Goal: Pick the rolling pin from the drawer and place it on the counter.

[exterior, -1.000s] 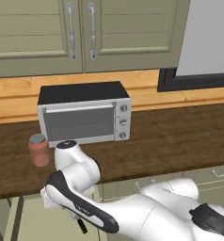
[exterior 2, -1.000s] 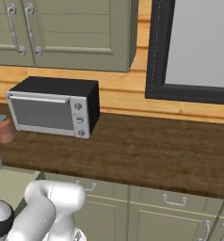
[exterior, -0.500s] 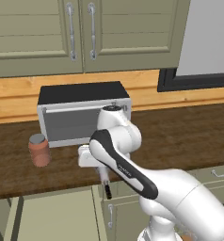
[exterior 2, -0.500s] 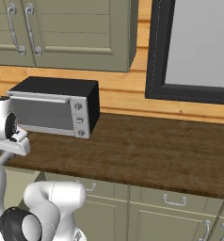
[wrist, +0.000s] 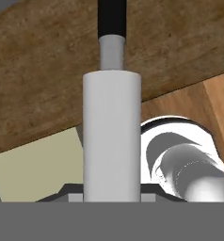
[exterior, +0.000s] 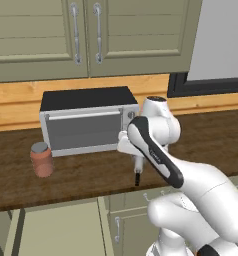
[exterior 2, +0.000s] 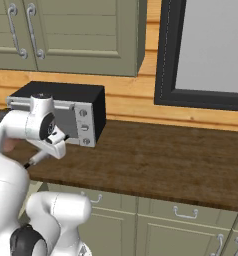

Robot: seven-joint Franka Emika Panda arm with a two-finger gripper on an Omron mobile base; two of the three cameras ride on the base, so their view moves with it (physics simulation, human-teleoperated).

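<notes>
The tool (exterior: 137,161) is clamped on the rolling pin (wrist: 112,136), which runs straight out from between the fingers; in the left base view its black handle tip hangs just short of the front edge of the counter (exterior: 201,135).

Change noted: one second ago the arm was folded low, below the counter's front edge. Half a second ago it had risen in front of the toaster oven (exterior: 88,120). It now stands further toward the oven's right end, with the pin carried at counter height. The base views are otherwise unshifted, so the arm moved, not the base.

Judgement: the pin is out of the drawer (exterior: 56,227) and the lift is done. What remains is to carry the pin inward over the dark wood and set it down; it has not yet been placed.

Differences between views:
- The hand view shows the grip itself: off-white barrel, pale neck, black handle, with wood grain beyond and a pale panel below.
- The left base view shows the pin's lower end against the counter's front edge, the brown jar (exterior: 42,159) well to the left near that edge, and the green front of the open drawer below.
- The right base view shows the long bare stretch of counter to the right of the oven, the likeliest room for placement.
</notes>
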